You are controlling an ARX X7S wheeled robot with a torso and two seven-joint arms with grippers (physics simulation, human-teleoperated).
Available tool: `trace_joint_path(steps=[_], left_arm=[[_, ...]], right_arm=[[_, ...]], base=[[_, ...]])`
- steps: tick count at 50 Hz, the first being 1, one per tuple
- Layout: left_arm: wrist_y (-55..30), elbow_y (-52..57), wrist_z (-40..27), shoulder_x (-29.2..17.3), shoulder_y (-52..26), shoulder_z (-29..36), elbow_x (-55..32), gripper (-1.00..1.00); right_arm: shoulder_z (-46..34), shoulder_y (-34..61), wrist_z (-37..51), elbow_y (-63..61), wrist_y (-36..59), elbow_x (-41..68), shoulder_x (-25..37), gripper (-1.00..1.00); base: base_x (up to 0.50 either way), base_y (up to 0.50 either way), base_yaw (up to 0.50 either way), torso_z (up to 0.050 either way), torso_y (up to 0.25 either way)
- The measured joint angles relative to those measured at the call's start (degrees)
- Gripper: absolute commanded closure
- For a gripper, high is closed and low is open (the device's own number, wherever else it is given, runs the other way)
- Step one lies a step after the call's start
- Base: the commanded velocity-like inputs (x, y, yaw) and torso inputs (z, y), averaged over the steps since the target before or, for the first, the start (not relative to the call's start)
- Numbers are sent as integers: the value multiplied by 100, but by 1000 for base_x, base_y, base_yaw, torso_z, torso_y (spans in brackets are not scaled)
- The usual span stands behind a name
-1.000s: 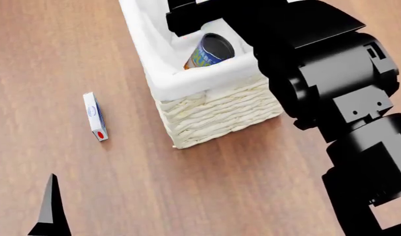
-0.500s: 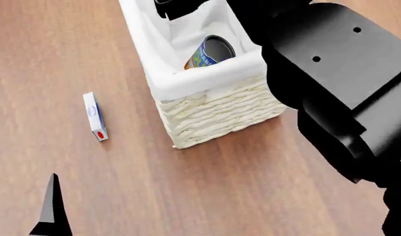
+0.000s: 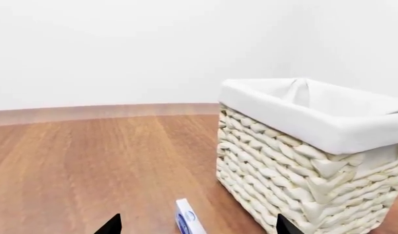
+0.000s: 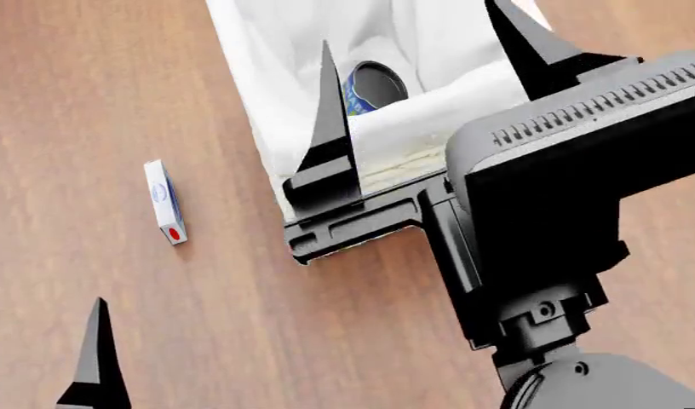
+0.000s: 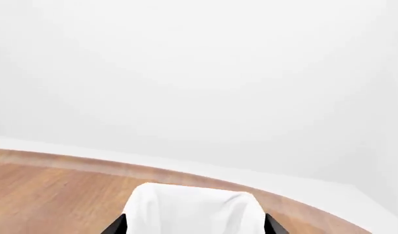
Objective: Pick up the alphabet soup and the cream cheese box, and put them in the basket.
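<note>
The alphabet soup (image 4: 368,88), a blue-labelled can, lies tilted inside the basket (image 4: 252,81), a cream wicker one with a white lining. My right gripper (image 4: 422,77) hangs open and empty above the basket's near end, close to the head camera. In the right wrist view the right gripper (image 5: 193,228) frames the basket lining (image 5: 192,204). The cream cheese box (image 4: 166,203) stands on its thin edge on the floor, left of the basket. My left gripper (image 3: 197,226) is open, low to the floor, facing the cream cheese box (image 3: 186,218) a short way ahead. Beside that box stands the basket (image 3: 296,185).
Wooden floor (image 4: 109,94) runs all around the basket. A white wall (image 3: 121,48) rises behind it. The bulky black right arm (image 4: 575,256) hides the lower right of the head view and the basket's near wall. One left finger (image 4: 98,362) shows at the bottom left.
My right arm has drawn back from inside the basket towards the head camera, its open gripper now over the near rim. The can stays in the basket. The left finger barely moved.
</note>
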Motion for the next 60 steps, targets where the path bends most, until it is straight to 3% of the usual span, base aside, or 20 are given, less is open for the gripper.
trace_joint_path(steps=[18,35,60], left_arm=[[-58,52,-18,-9,-44,77,60,-100],[-184,11,13,-5,-238,160,86,-100],[-757,-1372,751,411,-2100,404,-382,-100]], right_arm=[[-364,-1644,546,-418,-936,-987,425,-100],[-525,-2153,612,-400,-1242,-1304,449,-100],[-551,-2327,675,-439,-1332,-1360,426,-100]], base=[[0,0,0,0,0],[0,0,0,0,0],[0,0,0,0,0]])
